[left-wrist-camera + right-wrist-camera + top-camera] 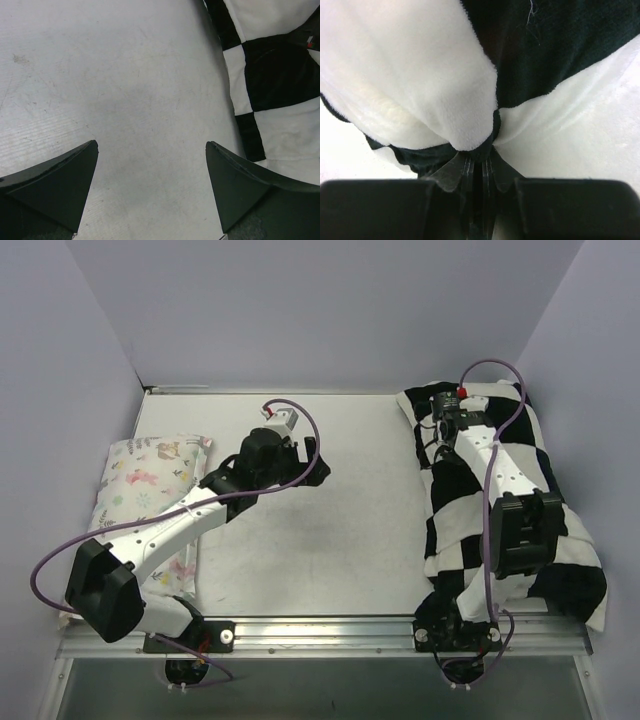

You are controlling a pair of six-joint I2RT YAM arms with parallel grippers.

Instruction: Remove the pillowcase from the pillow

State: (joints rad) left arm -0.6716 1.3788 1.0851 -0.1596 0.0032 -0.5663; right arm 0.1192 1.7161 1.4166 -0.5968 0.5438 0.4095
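Observation:
The black-and-white checkered pillowcase point(455, 490) lies along the right side of the table, stuffed full; the pillow inside it is hidden. My right gripper point(447, 405) reaches over it to its far end and is shut on a bunched fold of the pillowcase point(420, 75); the fabric is pinched between the closed fingertips of the right gripper point(482, 150). My left gripper point(312, 472) hovers over the bare table in the middle, open and empty point(152, 147). The pillowcase's edge point(280, 75) shows to its right, apart from the fingers.
A smaller floral-print pillow point(150, 480) lies at the left, partly under my left arm. The table's metal front rail point(330, 630) runs along the near edge. Lilac walls enclose the back and both sides.

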